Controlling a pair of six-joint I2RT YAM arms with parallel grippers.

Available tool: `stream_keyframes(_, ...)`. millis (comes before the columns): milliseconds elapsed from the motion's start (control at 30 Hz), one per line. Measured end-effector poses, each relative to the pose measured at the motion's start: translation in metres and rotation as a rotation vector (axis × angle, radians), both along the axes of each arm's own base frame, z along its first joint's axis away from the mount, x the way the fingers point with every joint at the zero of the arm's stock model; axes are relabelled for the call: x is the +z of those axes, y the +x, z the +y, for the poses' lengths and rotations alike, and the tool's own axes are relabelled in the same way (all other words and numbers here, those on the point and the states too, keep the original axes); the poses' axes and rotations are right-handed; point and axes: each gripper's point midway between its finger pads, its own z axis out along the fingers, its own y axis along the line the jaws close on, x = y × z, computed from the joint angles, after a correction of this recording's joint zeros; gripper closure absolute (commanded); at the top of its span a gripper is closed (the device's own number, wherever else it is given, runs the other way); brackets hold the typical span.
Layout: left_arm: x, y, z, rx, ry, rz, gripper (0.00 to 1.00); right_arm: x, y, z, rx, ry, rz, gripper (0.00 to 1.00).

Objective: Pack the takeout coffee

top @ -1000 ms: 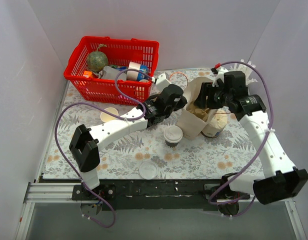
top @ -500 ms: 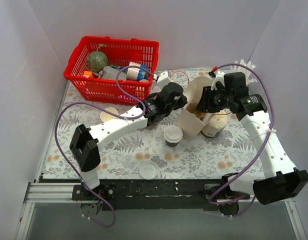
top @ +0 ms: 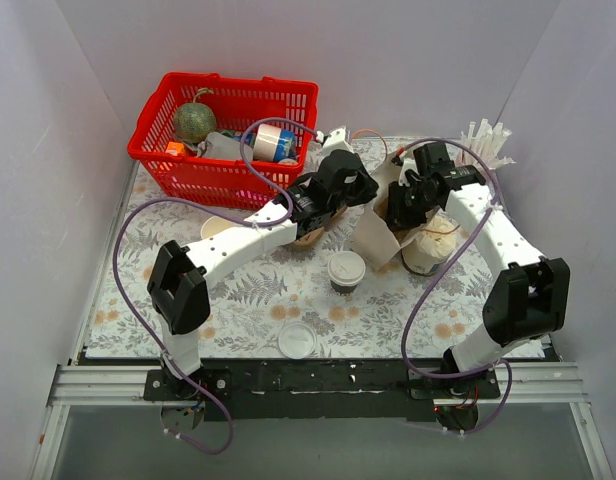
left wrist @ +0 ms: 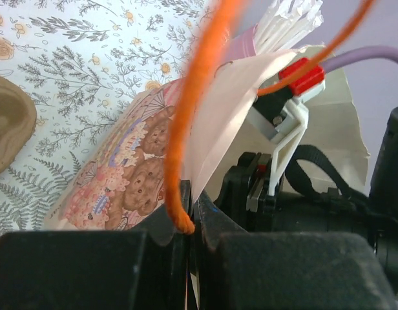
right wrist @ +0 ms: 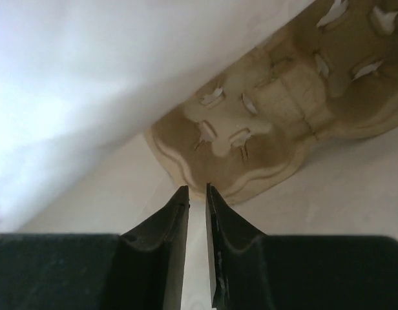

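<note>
The right gripper has moved lower, the paper bag [top: 373, 240] staying roughly in place. Now the left gripper [left wrist: 194, 206] clamps a bag wall and the right gripper is closing in the bag (a pulp tray [right wrist: 270, 129] sits inside). The takeout coffee [top: 346, 272] stands upright on the table [top: 248, 300], just beside the bag.

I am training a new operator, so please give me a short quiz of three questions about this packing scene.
1. True or false: the takeout coffee already stands inside the paper bag.
2. Which lies nearest the arms' bases? A. the loose white lid B. the red basket C. the straws
3. In the right wrist view, what lies inside the bag?
Key: 1 false. 2 A. 3 a moulded pulp cup tray.
</note>
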Motion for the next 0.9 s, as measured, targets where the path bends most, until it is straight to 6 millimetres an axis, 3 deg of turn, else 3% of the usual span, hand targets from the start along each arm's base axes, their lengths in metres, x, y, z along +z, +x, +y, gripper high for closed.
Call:
stream_keyframes(133, -0.004, 0.007, -0.002, -0.027, -0.006, -0.001, 1.0, -0.017, 0.0, -0.006, -0.021, -0.04, 0.024, 0.8)
stream_keyframes(367, -0.004, 0.001, -0.009, -0.078, -0.015, 0.0, 1.0, -0.051, 0.005, -0.01, -0.058, -0.122, 0.025, 0.83)
stream_keyframes(533, -0.006, 0.001, -0.009, -0.082, -0.01, 0.002, 1.0, -0.062, 0.009, -0.015, -0.105, -0.178, -0.004, 0.83)
stream_keyframes(667, -0.003, 0.002, -0.01, -0.083, -0.018, -0.007, 1.0, -0.053, 0.012, -0.018, -0.123, -0.183, -0.046, 0.83)
stream_keyframes(900, 0.002, 0.002, -0.012, -0.09, -0.03, -0.025, 1.0, -0.005, 0.003, 0.007, -0.041, -0.019, -0.106, 0.9)
